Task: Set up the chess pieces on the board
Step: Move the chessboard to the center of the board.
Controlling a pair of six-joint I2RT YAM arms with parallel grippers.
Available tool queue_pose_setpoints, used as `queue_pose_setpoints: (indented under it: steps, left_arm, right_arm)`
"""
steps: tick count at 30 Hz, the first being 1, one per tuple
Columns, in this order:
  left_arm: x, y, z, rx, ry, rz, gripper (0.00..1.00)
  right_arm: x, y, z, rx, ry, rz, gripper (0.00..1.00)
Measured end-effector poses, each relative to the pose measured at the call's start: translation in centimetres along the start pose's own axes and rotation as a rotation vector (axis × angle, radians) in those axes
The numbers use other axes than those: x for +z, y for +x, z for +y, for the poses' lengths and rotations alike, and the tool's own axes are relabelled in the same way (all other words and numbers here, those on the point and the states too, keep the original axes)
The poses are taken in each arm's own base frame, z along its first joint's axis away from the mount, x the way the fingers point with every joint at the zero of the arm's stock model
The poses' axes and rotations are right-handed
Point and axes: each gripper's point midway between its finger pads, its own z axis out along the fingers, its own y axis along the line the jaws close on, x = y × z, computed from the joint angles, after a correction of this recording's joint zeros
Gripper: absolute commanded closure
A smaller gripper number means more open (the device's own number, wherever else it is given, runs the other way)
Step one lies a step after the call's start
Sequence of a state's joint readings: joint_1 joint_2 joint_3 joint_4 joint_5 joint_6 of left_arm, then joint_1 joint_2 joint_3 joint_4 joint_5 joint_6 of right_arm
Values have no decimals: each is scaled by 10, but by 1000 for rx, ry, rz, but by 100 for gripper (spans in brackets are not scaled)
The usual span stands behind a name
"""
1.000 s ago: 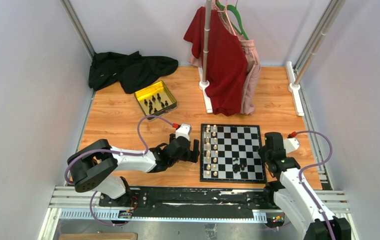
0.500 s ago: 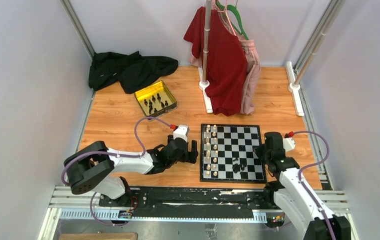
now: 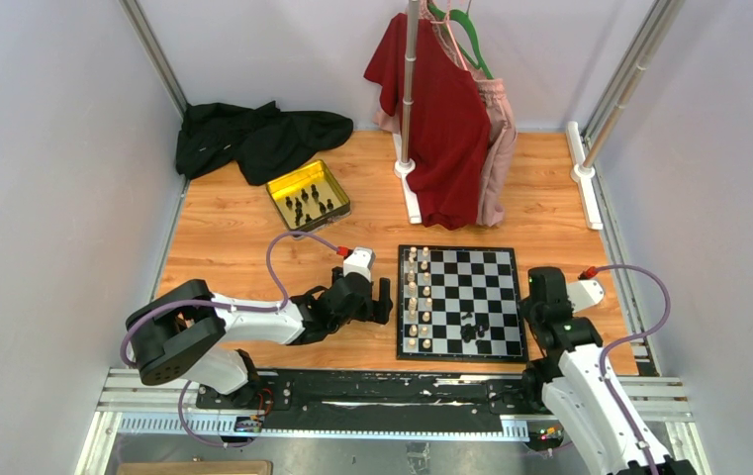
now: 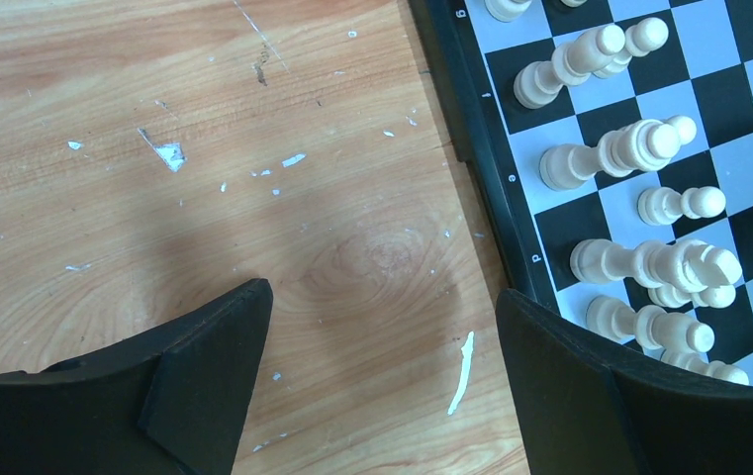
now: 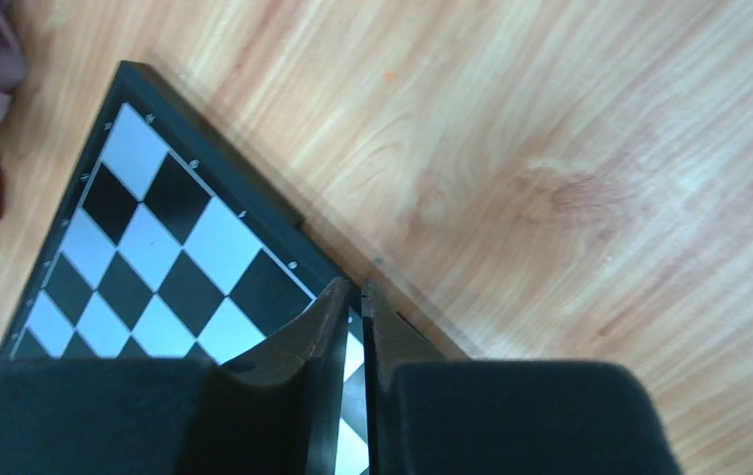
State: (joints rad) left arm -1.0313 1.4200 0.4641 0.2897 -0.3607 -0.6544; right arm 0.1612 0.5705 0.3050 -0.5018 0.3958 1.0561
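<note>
Our left pincer (image 4: 382, 317) is wide apart over the bare counter (image 4: 154, 99), just beside the left border of the board (image 3: 481, 272). The white pieces (image 4: 639, 148) stand in two columns along that side. A few black pieces (image 3: 472, 327) are bunched on the near right squares, and more of them lie in the yellow tray (image 3: 281, 188), well apart from the board. Our right pincer (image 5: 352, 292) is almost together, with only a thin slit. It holds nothing and is over the board's right border.
</note>
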Motion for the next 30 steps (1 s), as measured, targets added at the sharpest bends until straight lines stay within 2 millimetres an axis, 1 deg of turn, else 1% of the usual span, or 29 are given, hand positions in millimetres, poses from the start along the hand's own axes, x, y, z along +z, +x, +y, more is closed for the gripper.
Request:
queue_pose_setpoints:
  steps: [5, 11, 19, 22, 30]
  left_arm:
    - [0, 0, 0, 0, 2, 1, 11]
    - [0, 1, -2, 0, 8, 6, 11]
    - [0, 1, -4, -8, 19, 7, 11]
    - [0, 1, -5, -13, 21, 7, 11]
    - [-2, 2, -3, -34, 20, 2, 17]
  right_arm:
    - [5, 2, -16, -18, 87, -4, 81]
    - [8, 6, -22, -23, 124, 6, 81]
    - [14, 15, -19, 6, 107, 41, 82]
    - [15, 17, -14, 17, 95, 54, 82]
    - [18, 30, 1, 61, 37, 120, 82]
